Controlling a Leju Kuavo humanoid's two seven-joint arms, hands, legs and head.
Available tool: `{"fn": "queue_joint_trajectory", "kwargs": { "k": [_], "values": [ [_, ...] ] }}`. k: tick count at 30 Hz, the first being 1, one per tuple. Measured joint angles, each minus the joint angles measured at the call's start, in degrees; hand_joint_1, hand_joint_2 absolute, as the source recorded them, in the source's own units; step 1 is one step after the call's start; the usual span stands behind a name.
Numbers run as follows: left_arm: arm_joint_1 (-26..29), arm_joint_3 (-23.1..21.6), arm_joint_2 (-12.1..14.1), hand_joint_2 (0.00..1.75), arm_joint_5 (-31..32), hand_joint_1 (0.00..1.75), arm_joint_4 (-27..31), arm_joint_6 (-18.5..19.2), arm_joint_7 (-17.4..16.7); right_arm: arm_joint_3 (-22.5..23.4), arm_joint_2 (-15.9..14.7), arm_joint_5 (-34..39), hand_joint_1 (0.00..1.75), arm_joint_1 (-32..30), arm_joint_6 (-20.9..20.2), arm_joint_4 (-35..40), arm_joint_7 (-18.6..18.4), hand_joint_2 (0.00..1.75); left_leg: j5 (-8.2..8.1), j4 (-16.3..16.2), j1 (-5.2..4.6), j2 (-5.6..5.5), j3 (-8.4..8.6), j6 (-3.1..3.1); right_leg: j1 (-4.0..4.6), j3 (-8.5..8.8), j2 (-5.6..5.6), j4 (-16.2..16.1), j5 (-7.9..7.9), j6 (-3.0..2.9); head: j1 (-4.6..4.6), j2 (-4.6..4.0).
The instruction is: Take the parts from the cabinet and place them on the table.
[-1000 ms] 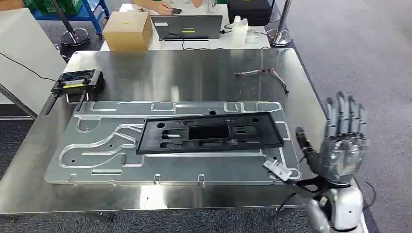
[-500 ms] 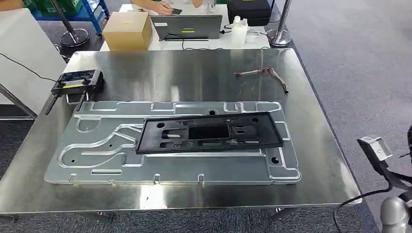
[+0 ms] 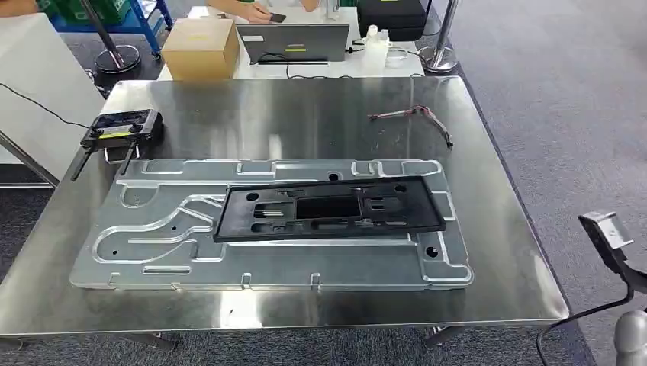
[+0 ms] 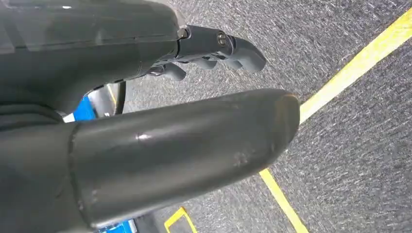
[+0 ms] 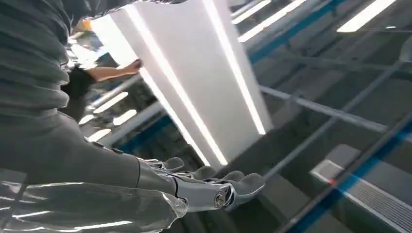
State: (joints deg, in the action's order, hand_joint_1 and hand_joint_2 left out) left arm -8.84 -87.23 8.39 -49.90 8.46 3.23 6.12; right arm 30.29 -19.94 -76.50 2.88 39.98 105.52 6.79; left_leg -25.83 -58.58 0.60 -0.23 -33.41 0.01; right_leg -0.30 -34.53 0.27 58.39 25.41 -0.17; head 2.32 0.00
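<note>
Both robot hands hold nothing. Left robot hand (image 4: 145,97) hangs over grey carpet (image 4: 350,160) with a yellow line (image 4: 354,65) on it; its thick thumb sits apart from the darker fingers (image 4: 233,48), which bend a little. Right robot hand (image 5: 194,187) points up toward the long ceiling lights (image 5: 194,77), and its fingers are spread out with nothing between them.

On the shiny metal surface (image 3: 305,114) lies a big flat silver plate (image 3: 152,252) with grooves cut in it. A long black part (image 3: 328,207) with holes lies flat on top of that plate, near its middle. A black remote (image 3: 122,127) sits near the far left corner of the surface. A small bunch of wires (image 3: 416,116) lies near the far right side, well apart from the plate. Behind the surface stand a cardboard box (image 3: 201,47) and a laptop (image 3: 293,42).
</note>
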Motion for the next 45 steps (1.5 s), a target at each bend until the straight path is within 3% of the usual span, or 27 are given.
{"fn": "queue_joint_trajectory", "kwargs": {
  "k": [8,13,19,24,31,34,41,45],
  "values": [
    [0.3,-0.3,0.1,0.0,-0.5,0.0,0.0,0.1,0.0,2.3,-4.4,1.5,0.0,-0.7,-0.7,-4.3,-3.2,1.75,-0.07,0.0,-0.03,0.01,0.01,0.12,-0.06,0.0,0.0,0.0,0.01,0.05,0.0,-0.02],
    [0.5,-0.6,0.1,0.0,-1.1,0.0,0.0,0.5,0.0,3.1,-8.2,2.4,0.0,-1.6,-6.7,-9.2,-6.9,1.75,-0.1,0.0,-0.04,0.0,0.0,0.15,-0.06,0.01,0.0,0.0,0.03,0.08,0.0,0.0],
    [0.5,-0.7,0.1,0.0,-1.3,0.0,0.0,1.5,-0.3,3.1,-12.3,0.8,0.0,-1.5,-13.0,-24.2,-12.1,1.75,-0.12,0.0,-0.05,-0.04,0.0,0.17,-0.04,0.07,-0.03,-0.1,0.09,0.18,0.02,-0.02],
    [0.4,-0.7,0.1,0.0,-1.4,0.0,0.0,2.1,-0.9,2.9,-12.8,-1.2,0.0,-1.0,-11.4,-39.2,-12.8,1.75,-0.14,0.0,-0.06,-0.14,-0.03,0.21,-0.05,0.09,-0.12,0.0,0.11,0.21,0.02,0.0],
    [0.2,-0.7,0.1,0.0,-1.3,0.0,0.0,2.4,-1.5,2.1,-12.7,-5.7,0.0,0.3,-14.1,-54.1,-14.0,1.75,-0.18,0.0,-0.04,-0.12,-0.03,0.16,-0.02,0.09,-0.1,0.0,0.15,0.21,0.02,-0.02],
    [-0.1,-0.7,0.1,0.0,-1.0,0.0,0.0,2.9,-1.7,0.6,-12.3,-7.9,0.0,1.2,-17.2,-61.3,-15.2,1.75,-0.17,0.0,-0.02,-0.12,0.02,0.16,0.0,0.09,-0.13,0.0,0.15,0.21,0.02,0.0],
    [-0.4,-0.7,0.1,0.0,-0.5,0.0,0.0,3.1,-2.0,-0.9,-11.4,-9.0,0.0,2.0,-18.2,-69.2,-15.8,1.75,-0.18,0.0,-0.03,-0.12,-0.02,0.16,-0.04,0.1,-0.12,0.0,0.15,0.21,0.02,0.0],
    [-0.5,-0.7,0.1,0.0,-0.5,0.0,0.0,3.1,-2.1,-1.9,-10.7,-10.9,0.0,2.4,-21.0,-72.8,-16.1,1.75,-0.17,0.0,-0.04,-0.12,0.04,0.17,-0.03,0.1,-0.13,0.0,0.15,0.21,0.02,0.0]
  ]
}}
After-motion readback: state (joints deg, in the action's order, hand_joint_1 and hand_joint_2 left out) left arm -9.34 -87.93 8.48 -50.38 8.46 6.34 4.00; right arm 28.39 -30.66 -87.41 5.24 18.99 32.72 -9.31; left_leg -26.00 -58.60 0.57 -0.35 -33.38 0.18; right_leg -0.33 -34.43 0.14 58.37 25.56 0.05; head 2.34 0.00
